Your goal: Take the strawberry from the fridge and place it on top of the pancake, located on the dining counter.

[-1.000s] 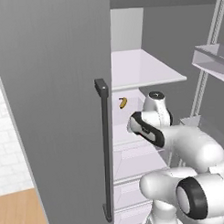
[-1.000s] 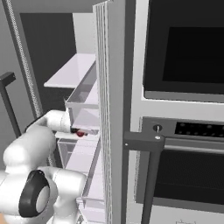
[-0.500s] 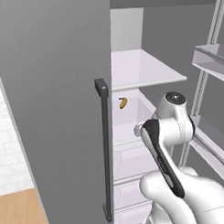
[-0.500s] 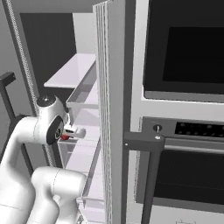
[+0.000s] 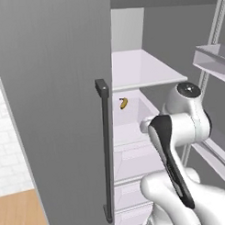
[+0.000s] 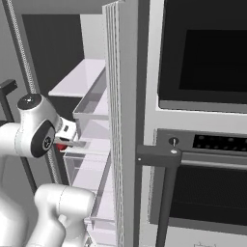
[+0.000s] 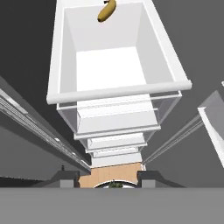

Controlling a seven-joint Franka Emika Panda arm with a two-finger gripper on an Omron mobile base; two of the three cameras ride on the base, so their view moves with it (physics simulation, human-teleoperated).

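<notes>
Hand (image 6: 72, 143) clasping tiny dark-red strawberry (image 6: 61, 145), matte grey fridge (image 5: 54, 89)

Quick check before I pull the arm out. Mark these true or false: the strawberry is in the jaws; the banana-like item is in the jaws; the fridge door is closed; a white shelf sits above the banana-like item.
1. The strawberry is in the jaws of the gripper: true.
2. The banana-like item is in the jaws: false. It lies by the far wall of the white bin, apart from the gripper.
3. The fridge door is closed: false. It stands open.
4. A white shelf sits above the banana-like item: true.
</notes>
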